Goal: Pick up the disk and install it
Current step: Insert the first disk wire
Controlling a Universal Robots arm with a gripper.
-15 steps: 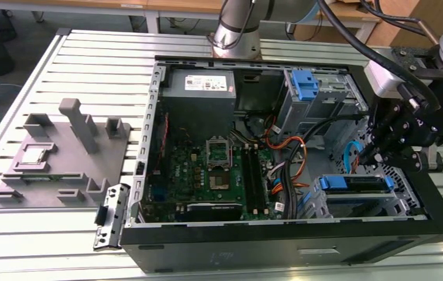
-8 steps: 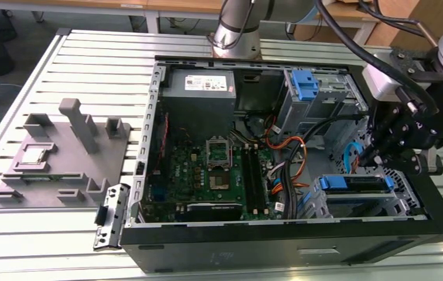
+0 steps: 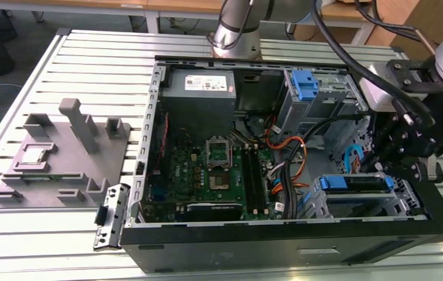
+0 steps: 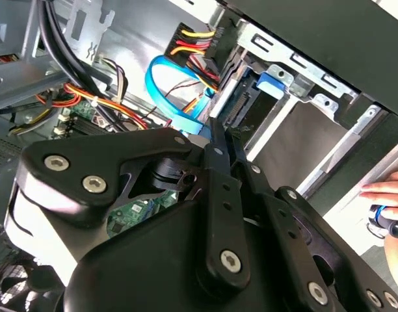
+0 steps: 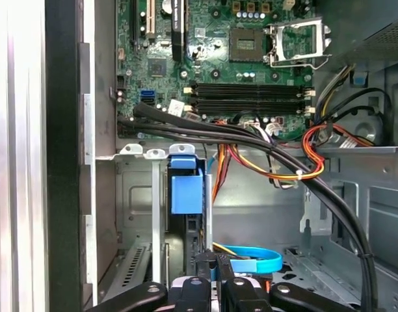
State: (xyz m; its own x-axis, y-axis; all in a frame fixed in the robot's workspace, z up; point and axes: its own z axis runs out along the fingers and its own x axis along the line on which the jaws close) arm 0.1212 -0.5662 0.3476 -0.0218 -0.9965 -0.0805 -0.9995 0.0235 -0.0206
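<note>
Nearest my wrist cameras, the gripper (image 4: pixel 218 133) has its fingers clenched, tips drawn together with nothing between them. They sit just beside the connector end of the disk (image 5: pixel 186 195); I cannot tell whether they touch it. The disk stands edge-on in the lower drive bay of the open computer case (image 3: pixel 284 249), toward the exterior view's right, with its blue bracket showing. A blue flat cable (image 4: pixel 161 97) loops close by the fingers. Beyond it lies the green motherboard (image 5: pixel 238 78), then the grey power supply (image 3: pixel 200 88) and a bare blue latch piece (image 3: pixel 303 86) in the upper bay. Farthest off, a grey fixture (image 3: pixel 57 158) rests on the slotted surface (image 3: pixel 104 58).
</note>
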